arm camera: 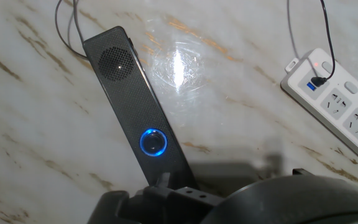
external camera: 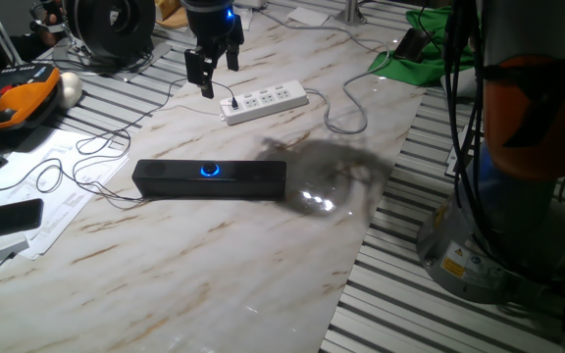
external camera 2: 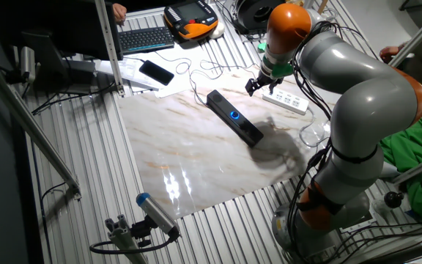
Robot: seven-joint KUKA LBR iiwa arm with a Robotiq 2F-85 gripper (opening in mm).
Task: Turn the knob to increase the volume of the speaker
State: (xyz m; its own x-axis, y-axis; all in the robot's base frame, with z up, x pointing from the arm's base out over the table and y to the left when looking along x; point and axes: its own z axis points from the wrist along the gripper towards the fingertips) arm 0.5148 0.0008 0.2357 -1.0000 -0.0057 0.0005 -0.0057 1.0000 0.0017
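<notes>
The claw (external camera: pixel 217 69) hangs with fingers apart, holding nothing, well above the soundbar (external camera: pixel 209 179). Its blue-lit knob (external camera: pixel 210 170) looks untouched, mid-worktop, probably slightly forward of the claw.

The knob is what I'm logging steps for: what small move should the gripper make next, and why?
Probably lower the gripper toward the knob and centre over it. It hangs open well above the table, between the power strip and the speaker, touching nothing; the hand view shows the blue ring off-centre.
</notes>
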